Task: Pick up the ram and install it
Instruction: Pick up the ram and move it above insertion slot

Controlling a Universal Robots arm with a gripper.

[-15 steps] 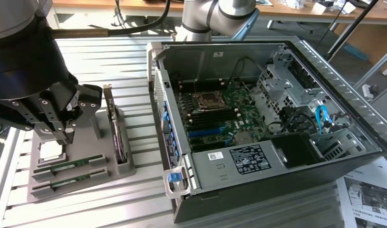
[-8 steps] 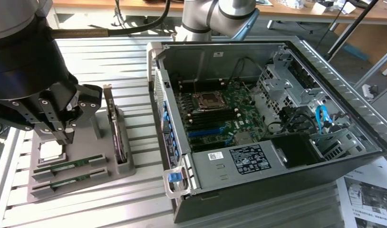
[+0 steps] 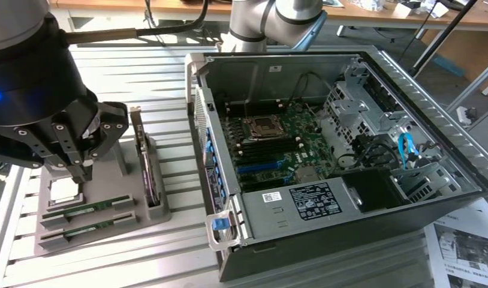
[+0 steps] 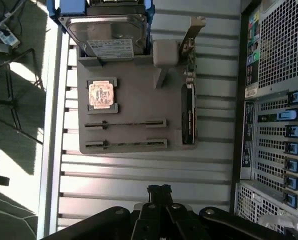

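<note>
Two ram sticks stand on edge in the slots of a grey holder (image 3: 116, 174). One is the ram (image 3: 90, 208) nearer the holder's middle, the other the ram (image 3: 88, 228) at its front edge. From the wrist they appear edge-on as thin strips, ram (image 4: 125, 123) and ram (image 4: 126, 144), on the holder (image 4: 139, 100). My gripper (image 3: 78, 175) hangs above the holder, well clear of the sticks. Seen from the wrist, the gripper (image 4: 159, 190) is shut with nothing between its fingers.
The holder also carries a square processor chip (image 3: 64, 192) (image 4: 101, 94), a dark expansion card (image 3: 148, 174) (image 4: 189, 117) on edge and a hard drive (image 4: 106, 30). On the exterior view's right an open computer case (image 3: 436, 96) lies with its motherboard (image 3: 272, 141) exposed.
</note>
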